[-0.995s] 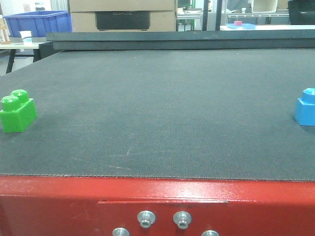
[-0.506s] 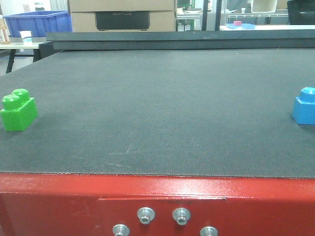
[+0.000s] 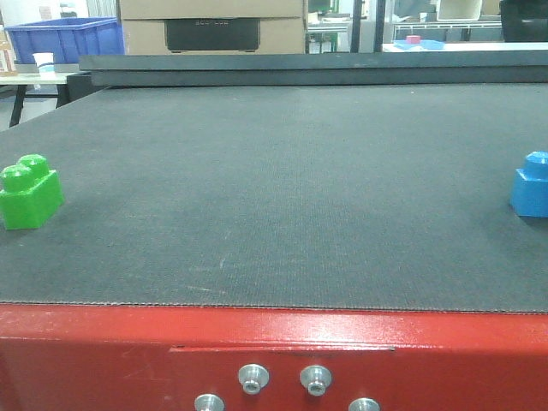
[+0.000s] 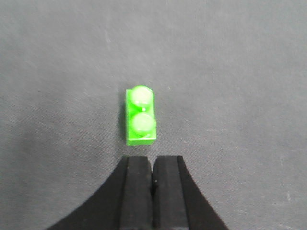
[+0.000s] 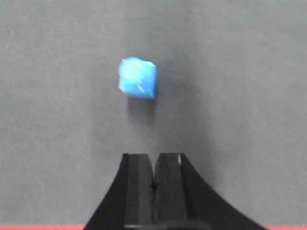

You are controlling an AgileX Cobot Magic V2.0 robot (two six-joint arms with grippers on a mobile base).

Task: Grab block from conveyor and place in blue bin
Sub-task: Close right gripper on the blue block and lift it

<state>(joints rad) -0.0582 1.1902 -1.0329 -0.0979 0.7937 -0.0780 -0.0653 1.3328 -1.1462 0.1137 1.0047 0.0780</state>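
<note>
A 2-stud green block is seen at 9 o'clock on the conveyor, a blue block at 3 o'clock; the blue bin is set back at 11 o'clock. The left gripper, jaws pressed together and empty, is held with the green block at 12 o'clock; the right gripper, likewise closed, with the blue block at 11 o'clock.

A: How does the left gripper look?
B: Two black fingers pressed together, only a thin seam between them, holding nothing.
A: And the right gripper?
B: Same pose: black fingers closed flat against each other, tips pointing up the frame, empty.
</note>
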